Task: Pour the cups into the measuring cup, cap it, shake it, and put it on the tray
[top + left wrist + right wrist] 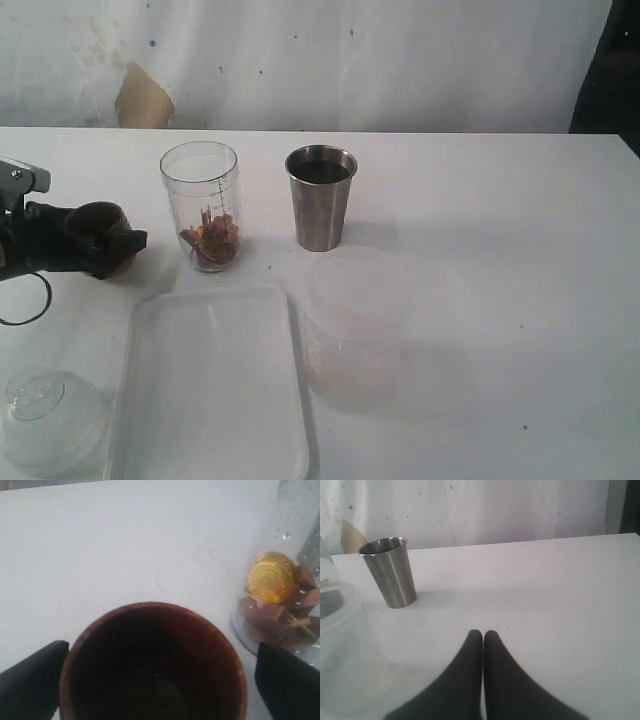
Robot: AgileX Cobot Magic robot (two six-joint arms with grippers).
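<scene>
Cup [152, 665] between parted left jaws

White tabletop [480, 200], pale creased backdrop [400, 60], tan stain [143, 100], dark strip [612, 70] at right

The left gripper [112, 243] is a matte black, blocky assembly with short, thick black fingers. A dull silver-grey metal part [22, 178] with angular edges sits above it at the edge of the exterior view, and a thin black cable [30, 300] curves in a loop beneath it. In the left wrist view its fingers [30, 682] are plain black wedges with flat faces and blunt corners. The right gripper [483, 636] appears only in the right wrist view, as two smooth matte black fingers [465, 680], broad at the base and tapering in a curve to narrow rounded tips.
</scene>
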